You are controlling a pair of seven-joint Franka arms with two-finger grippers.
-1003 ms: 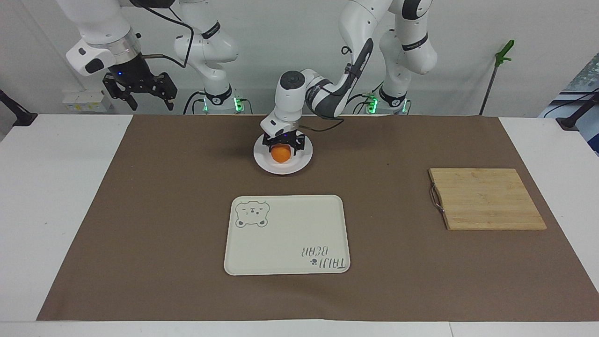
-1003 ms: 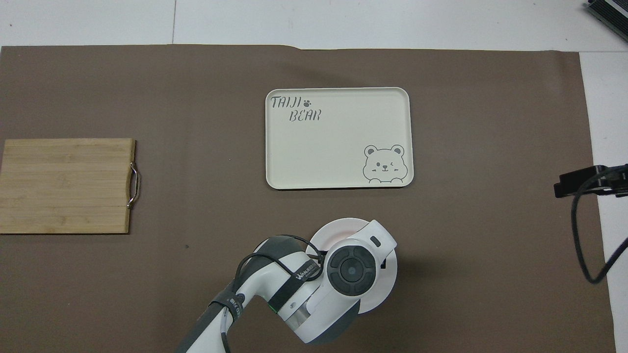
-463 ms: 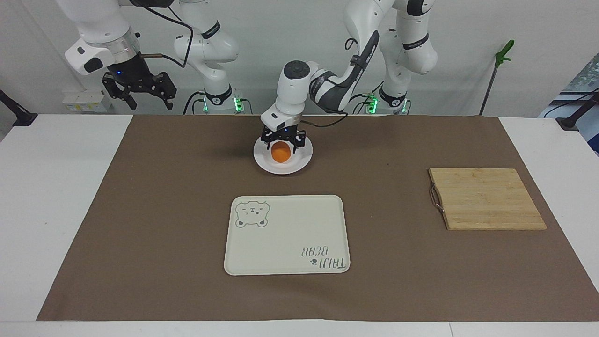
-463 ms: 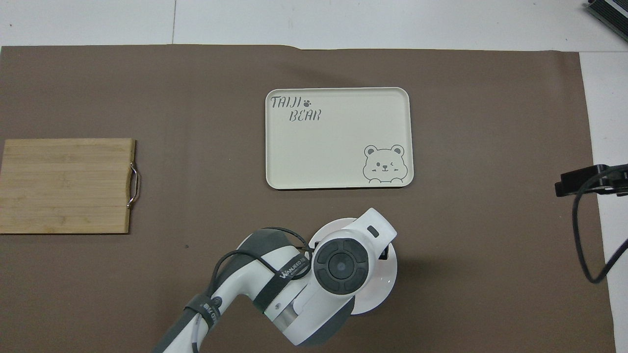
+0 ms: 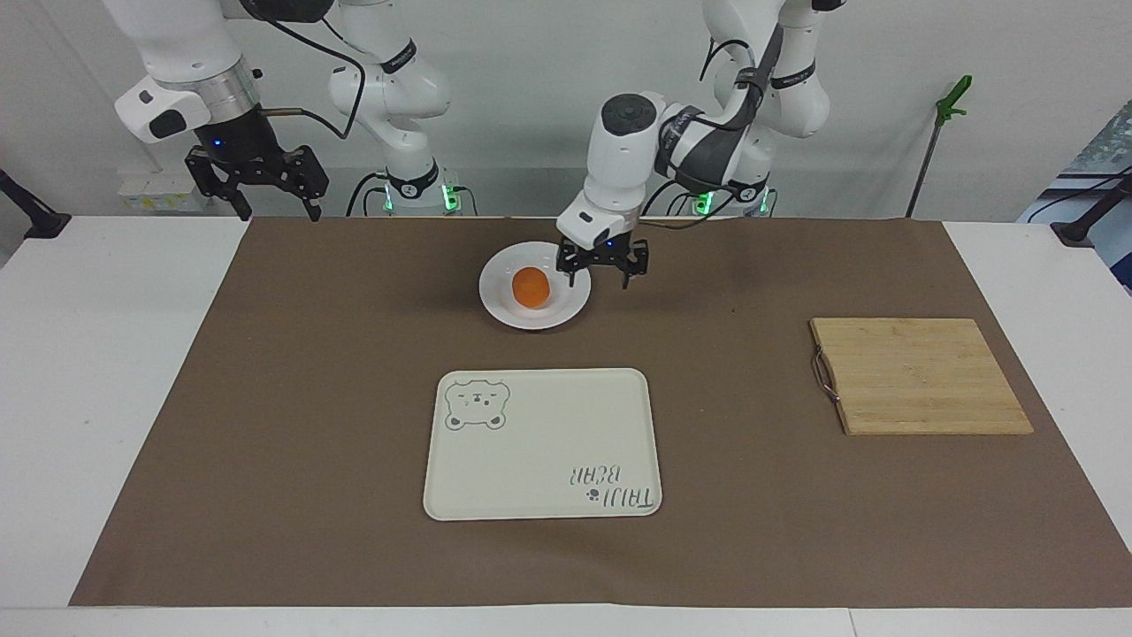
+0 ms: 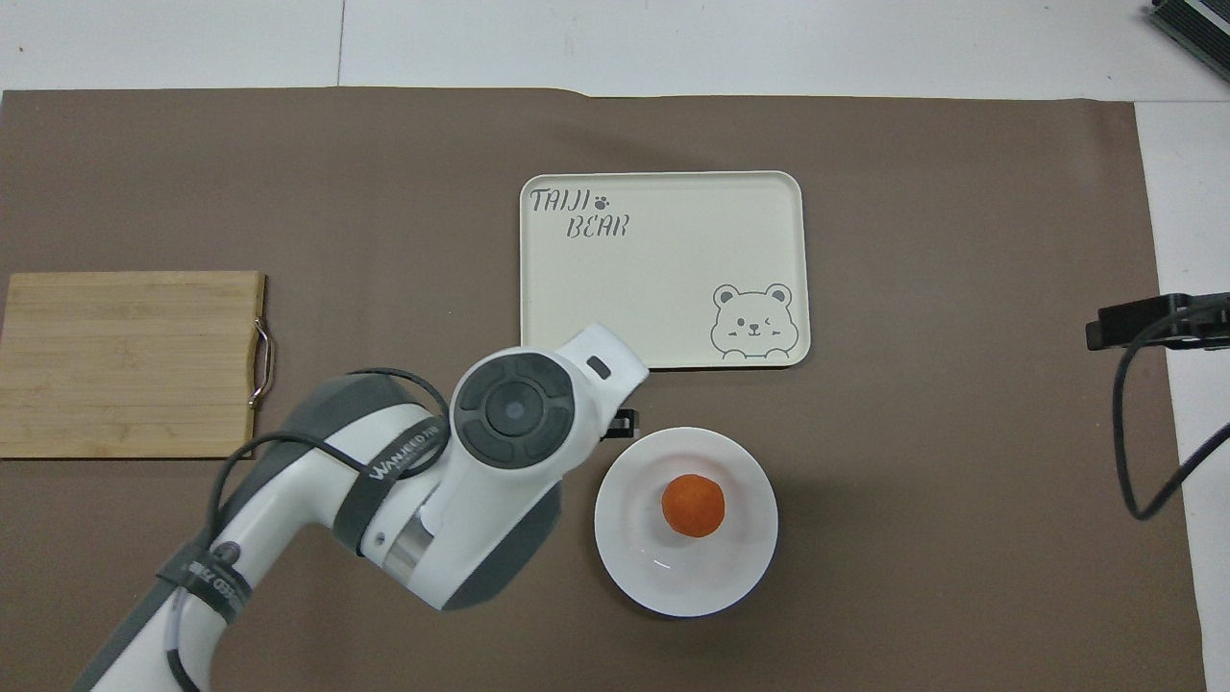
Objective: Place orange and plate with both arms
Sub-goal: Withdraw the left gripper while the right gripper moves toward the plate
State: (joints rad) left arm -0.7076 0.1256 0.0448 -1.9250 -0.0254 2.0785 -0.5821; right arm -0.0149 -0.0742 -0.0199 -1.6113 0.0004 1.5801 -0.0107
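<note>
The orange (image 5: 531, 288) lies free in the middle of the white plate (image 5: 504, 310), which stands on the brown mat nearer to the robots than the tray. It shows in the overhead view too: orange (image 6: 693, 506), plate (image 6: 634, 567). My left gripper (image 5: 601, 269) is open and empty, raised over the plate's rim toward the left arm's end; the overhead view hides it under the left wrist (image 6: 514, 411). My right gripper (image 5: 257, 186) is open and empty, held high at the right arm's end, waiting.
A cream tray (image 5: 542, 444) with a bear drawing lies farther from the robots than the plate. A bamboo cutting board (image 5: 918, 375) with a metal handle lies toward the left arm's end. A brown mat (image 5: 265, 398) covers the table.
My left gripper rose and moved off the plate toward the left arm's end. The orange stays on the plate. The right gripper barely shifted.
</note>
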